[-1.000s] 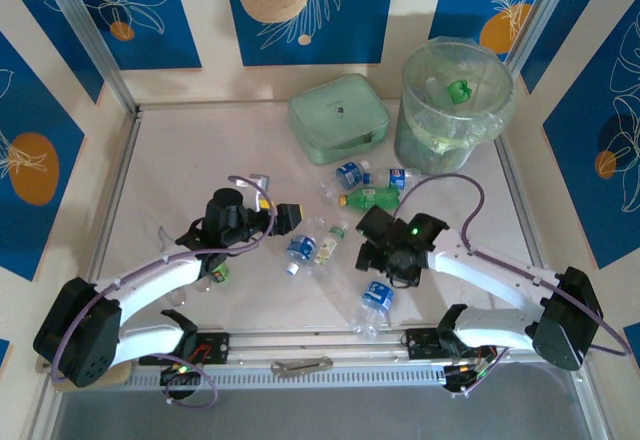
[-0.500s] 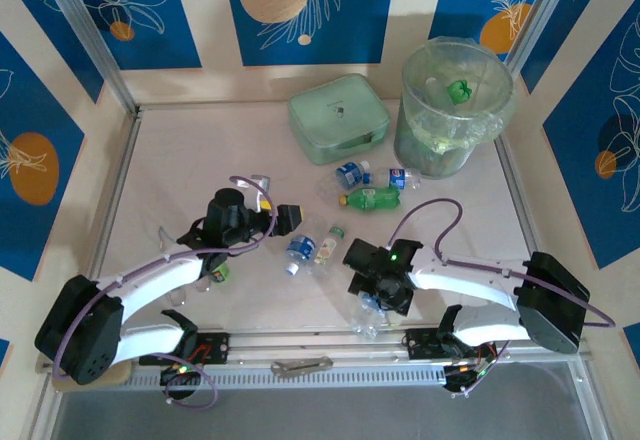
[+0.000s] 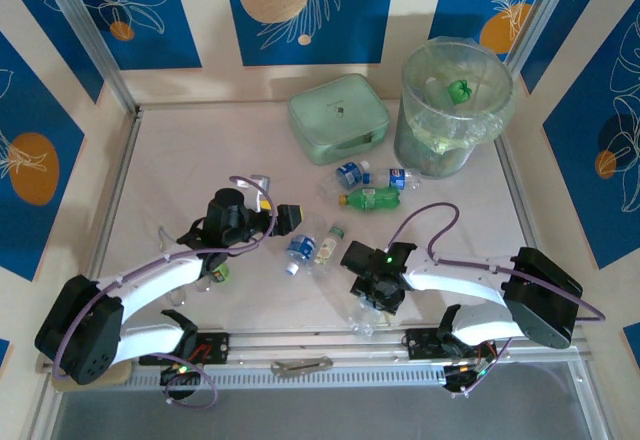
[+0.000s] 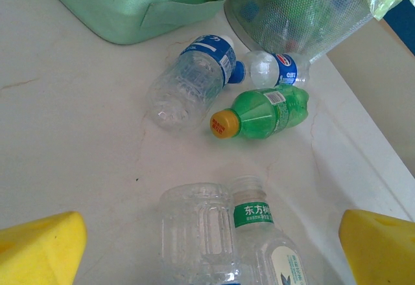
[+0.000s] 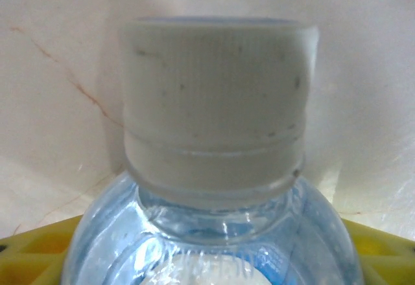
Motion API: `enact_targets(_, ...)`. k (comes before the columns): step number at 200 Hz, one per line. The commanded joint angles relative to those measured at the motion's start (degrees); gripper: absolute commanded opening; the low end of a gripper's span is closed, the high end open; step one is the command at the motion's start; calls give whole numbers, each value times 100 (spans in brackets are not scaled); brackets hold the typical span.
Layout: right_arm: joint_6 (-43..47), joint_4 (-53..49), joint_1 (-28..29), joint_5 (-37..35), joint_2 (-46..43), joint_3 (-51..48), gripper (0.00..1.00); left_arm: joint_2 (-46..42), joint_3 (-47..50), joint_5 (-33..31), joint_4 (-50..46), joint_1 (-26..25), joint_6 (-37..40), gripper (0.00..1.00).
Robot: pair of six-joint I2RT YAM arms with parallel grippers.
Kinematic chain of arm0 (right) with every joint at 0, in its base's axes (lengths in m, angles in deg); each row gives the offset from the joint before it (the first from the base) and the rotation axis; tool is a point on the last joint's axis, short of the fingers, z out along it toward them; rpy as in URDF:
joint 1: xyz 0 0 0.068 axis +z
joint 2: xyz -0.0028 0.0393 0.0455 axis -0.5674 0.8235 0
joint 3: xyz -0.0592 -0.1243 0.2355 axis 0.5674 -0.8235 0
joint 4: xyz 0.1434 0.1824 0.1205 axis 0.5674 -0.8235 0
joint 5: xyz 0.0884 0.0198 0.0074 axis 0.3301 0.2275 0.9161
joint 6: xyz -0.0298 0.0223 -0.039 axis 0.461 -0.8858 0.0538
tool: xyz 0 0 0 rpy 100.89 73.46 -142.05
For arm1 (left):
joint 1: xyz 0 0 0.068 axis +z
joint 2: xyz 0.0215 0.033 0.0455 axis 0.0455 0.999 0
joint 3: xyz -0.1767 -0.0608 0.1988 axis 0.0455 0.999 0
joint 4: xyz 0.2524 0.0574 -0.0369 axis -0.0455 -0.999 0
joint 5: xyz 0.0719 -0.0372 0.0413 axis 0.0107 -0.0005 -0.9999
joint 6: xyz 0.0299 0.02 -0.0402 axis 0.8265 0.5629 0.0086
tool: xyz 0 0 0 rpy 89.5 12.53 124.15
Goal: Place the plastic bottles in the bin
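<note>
My right gripper [image 3: 372, 295] is low over the near table, shut on a clear blue-tinted plastic bottle [image 5: 214, 103] with a white cap; yellow fingers [image 5: 39, 249] press against its shoulders. My left gripper [image 3: 290, 218] stands open, its yellow pads [image 4: 39, 246] wide apart above two clear bottles [image 4: 194, 233] lying side by side, one with a green label [image 4: 266, 239]. Farther off lie a clear blue-labelled bottle [image 4: 194, 81], a smaller one [image 4: 279, 70] and a green bottle with a yellow cap [image 4: 269, 111]. The bin [image 3: 455, 110] stands at the back right with bottles inside.
A flat mint-green case [image 3: 338, 118] lies left of the bin at the back. A small green item [image 3: 220, 272] rests beside my left arm. A metal rail [image 3: 320, 345] runs along the near edge between the arm bases.
My right gripper moved left and down over the bottle near the front edge and its fingers closed around it. The left arm has stayed still.
</note>
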Motion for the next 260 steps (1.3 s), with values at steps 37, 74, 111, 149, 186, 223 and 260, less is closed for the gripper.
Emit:
enact_targets(37,-76,12,35,-121,32,59,56,2,38,-129,-57,-34,19,99)
enact_targets(74,193,-23,-68,-340,-38,251,55,-11,34,-129,-66,-32,14,99)
enact_targets(111,1441,355,-992,-515,-379,709,54,-28,29,-129,-86,-31,19,99)
enact_targets(149,3036,1256,-2237,-34,-505,1220,53,-62,39,-149,-118,-34,1,99)
enact_targets(186,4521,1436,-3499,905,-204,2404,53,-72,-55,-154,-301,-35,84,99)
enact_targets(223,5548,1417,-4021,1347,230,4163,53,42,-158,-209,-330,-34,63,99)
enact_targets(260,6147,1336,-4444,1328,840,5832,52,279,-408,-79,-338,-38,46,99)
